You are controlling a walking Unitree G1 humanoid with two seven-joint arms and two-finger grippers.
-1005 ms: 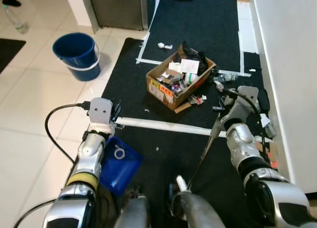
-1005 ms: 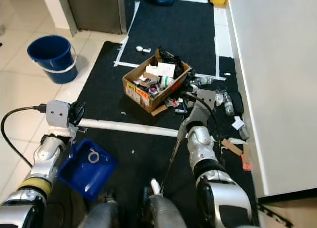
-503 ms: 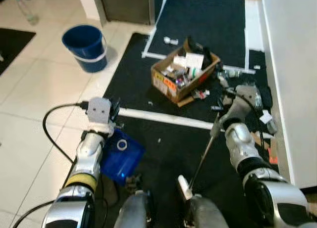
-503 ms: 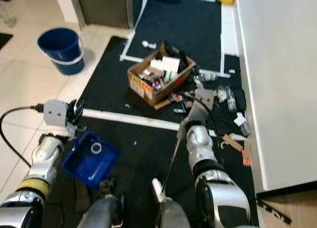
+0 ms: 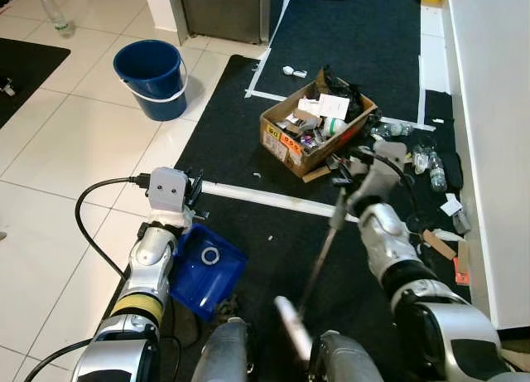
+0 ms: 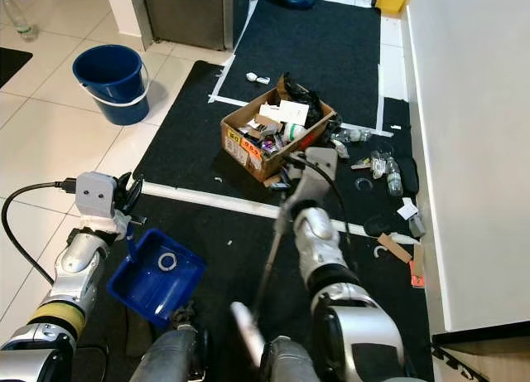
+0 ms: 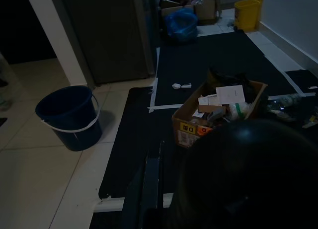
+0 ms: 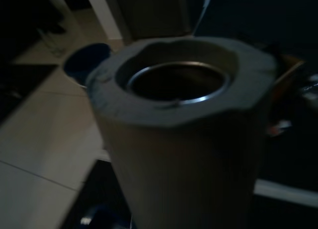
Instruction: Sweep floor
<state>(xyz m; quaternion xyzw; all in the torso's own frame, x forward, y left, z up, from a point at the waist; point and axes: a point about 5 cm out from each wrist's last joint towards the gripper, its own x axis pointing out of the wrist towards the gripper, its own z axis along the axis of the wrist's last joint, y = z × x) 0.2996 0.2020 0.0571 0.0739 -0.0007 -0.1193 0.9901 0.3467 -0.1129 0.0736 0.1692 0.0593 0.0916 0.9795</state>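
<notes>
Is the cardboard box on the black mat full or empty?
Full. The cardboard box stands upright on the black mat, open-topped and heaped with papers and small litter up to its rim; more litter lies on the mat beside it.

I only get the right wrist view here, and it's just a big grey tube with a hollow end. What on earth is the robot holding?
Observer: Most likely a broom handle. Seen from the head, a long thin stick runs from the right pincer back towards the robot's body.
Operator: And where is that pincer?
Observer: Over the black mat, right beside a cardboard box crammed with rubbish.
Operator: Is the other arm doing anything?
Observer: The left pincer has a blue dustpan just below it, with a small white ring lying in it.
</notes>
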